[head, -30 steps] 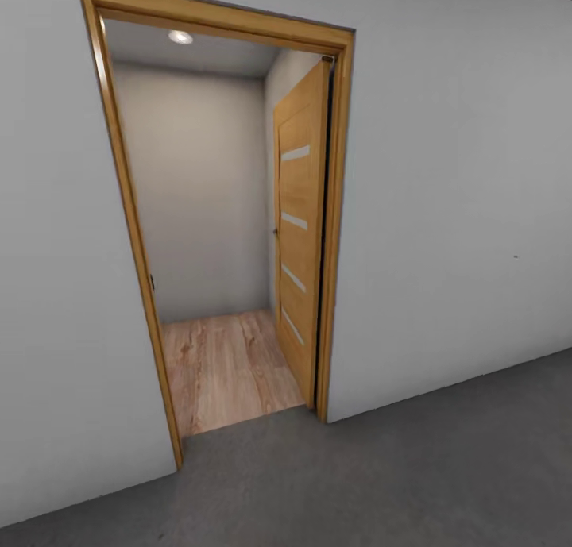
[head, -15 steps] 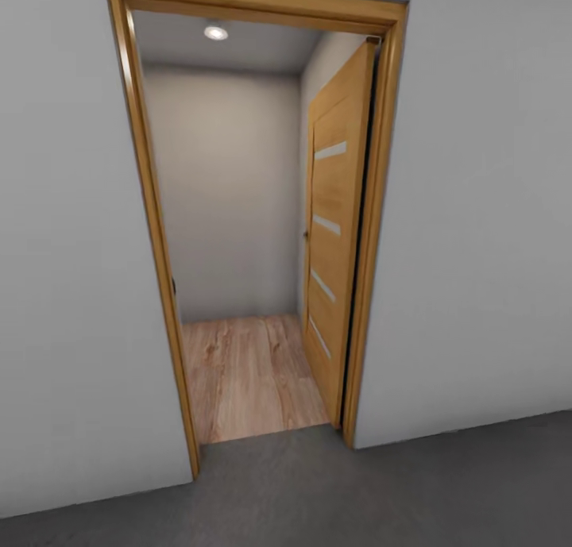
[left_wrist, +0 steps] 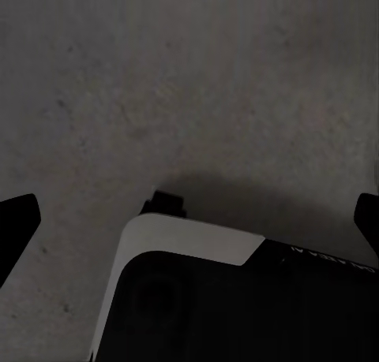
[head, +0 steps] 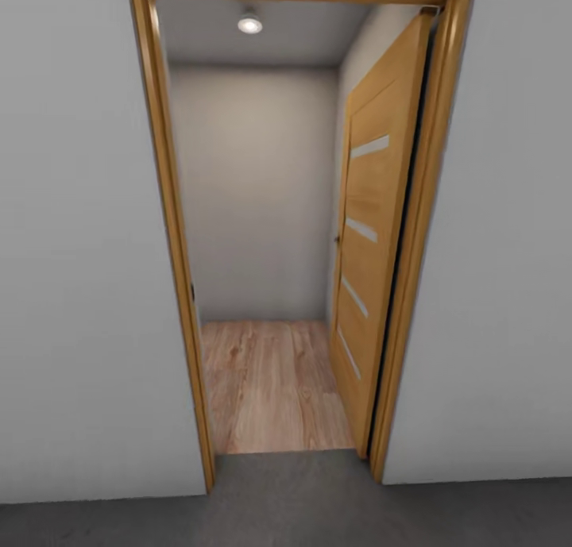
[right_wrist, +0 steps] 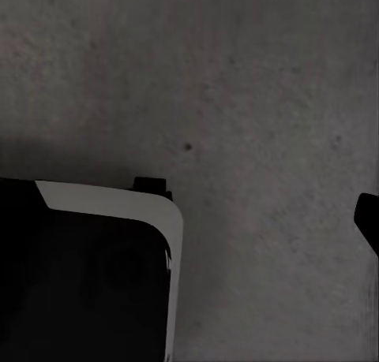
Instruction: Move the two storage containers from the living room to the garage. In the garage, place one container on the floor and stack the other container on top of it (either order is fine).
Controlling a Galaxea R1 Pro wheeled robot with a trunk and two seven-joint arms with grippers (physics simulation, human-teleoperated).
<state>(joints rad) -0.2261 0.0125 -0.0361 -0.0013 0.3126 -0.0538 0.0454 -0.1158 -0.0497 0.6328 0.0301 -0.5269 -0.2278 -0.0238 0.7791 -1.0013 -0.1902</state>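
Observation:
The two storage containers and the living room are out of view. I stand on the garage's dark grey concrete floor [head: 302, 503], facing an open doorway. The left wrist view looks down on this floor [left_wrist: 197, 78]; my left gripper [left_wrist: 189, 220] is open, its two dark fingertips [left_wrist: 17, 216] spread to the picture's edges with nothing between them. In the right wrist view my right gripper [right_wrist: 189, 220] hangs over the same floor [right_wrist: 260, 86], open and empty. One of its fingertips [right_wrist: 368, 214] shows at the edge.
A wooden door frame [head: 171, 237] in the white wall [head: 71, 253] opens onto a small hallway with a light wood plank floor [head: 270, 384]. Its wooden door [head: 373, 237] is swung inward along the hallway's right side. My dark base [left_wrist: 237, 307] shows under both wrists.
The whole head view has shifted: the doorway now sits larger and more central, so the camera has come nearer and squared up to it. Nothing in the scene itself moved.

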